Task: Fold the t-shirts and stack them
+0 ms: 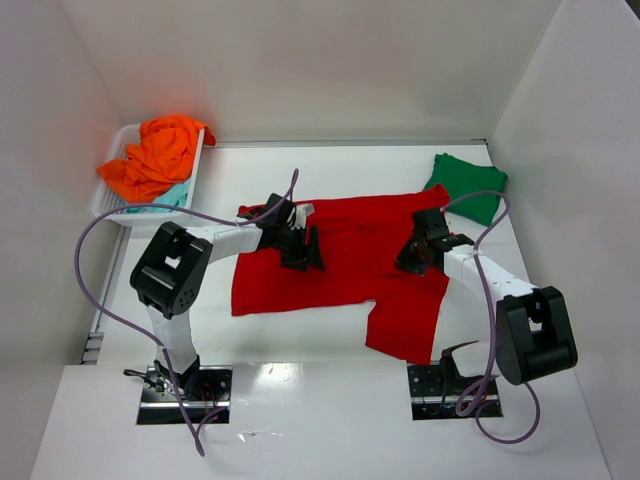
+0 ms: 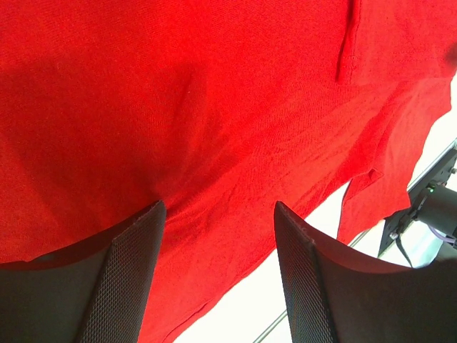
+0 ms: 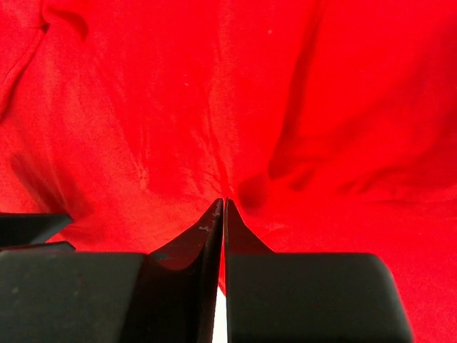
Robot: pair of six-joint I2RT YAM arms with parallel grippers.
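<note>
Right gripper (image 3: 223, 204) first: its two fingers are pressed together, and the red t-shirt (image 1: 340, 262) puckers into the tips with creases radiating outward. I judge it has a pinch of that cloth. From above, this gripper sits on the right part of the shirt, just above the flap that hangs toward the near edge of the table (image 1: 330, 165).

On the left part of the same shirt, the left gripper (image 2: 218, 209) stands wide apart. Both fingertips are down on the fabric with a smooth span of red between them, and nothing is held.

The red t-shirt lies spread across the middle of the table, mostly flat and not yet folded. Folding this shirt looks to be the step in hand, with one side gripped and the other only lined up.

The next move calls for the left fingers to close on the cloth beneath them. Both arms would then lift together and carry the edge over evenly, so the fold lands straight.

Farther back on the right, a green t-shirt (image 1: 468, 186) lies in a compact shape and is probably already folded. At the far left, the white lattice basket (image 1: 108, 208) holds a crumpled orange t-shirt (image 1: 160, 155) over a pale teal t-shirt (image 1: 176, 194).
</note>
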